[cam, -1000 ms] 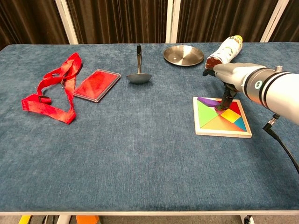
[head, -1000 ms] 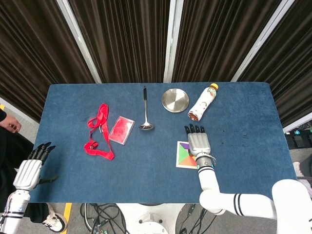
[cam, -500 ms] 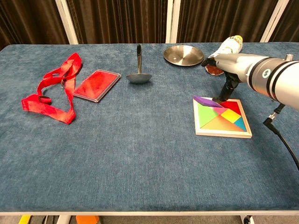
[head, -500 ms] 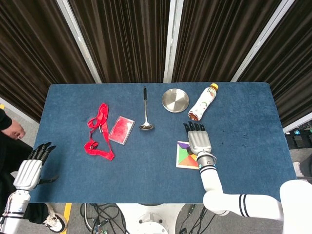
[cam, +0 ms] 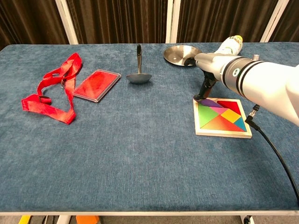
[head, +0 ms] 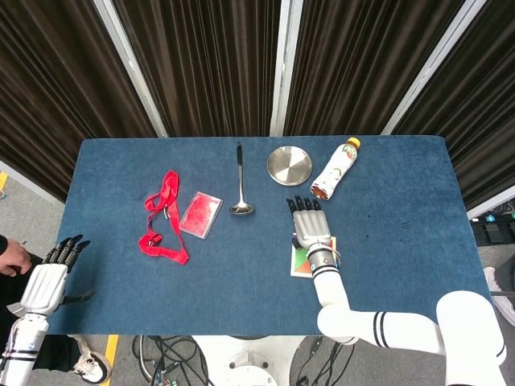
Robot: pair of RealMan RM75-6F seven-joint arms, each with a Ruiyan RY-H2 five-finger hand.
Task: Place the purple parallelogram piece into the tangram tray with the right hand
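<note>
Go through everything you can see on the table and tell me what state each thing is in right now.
Purple parallelogram piece: at the tray's far left corner, a fingertip on it.
Tangram tray: flat on the table, coloured pieces inside.
Right robot hand: above the tray, fingers extended.
Left robot hand: off the table's edge, holding nothing.
Bottle: lying on its side.
Ladle: lying flat.
Metal plate: empty.

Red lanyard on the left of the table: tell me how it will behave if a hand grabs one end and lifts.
The red lanyard lies in loose, folded loops, so it is probably floppy: the rest would likely trail and drag. It looks like thin flat strap, so likely light. One side runs close beside the red card holder; whether they are joined is unclear, but if so the holder may come along.
</note>
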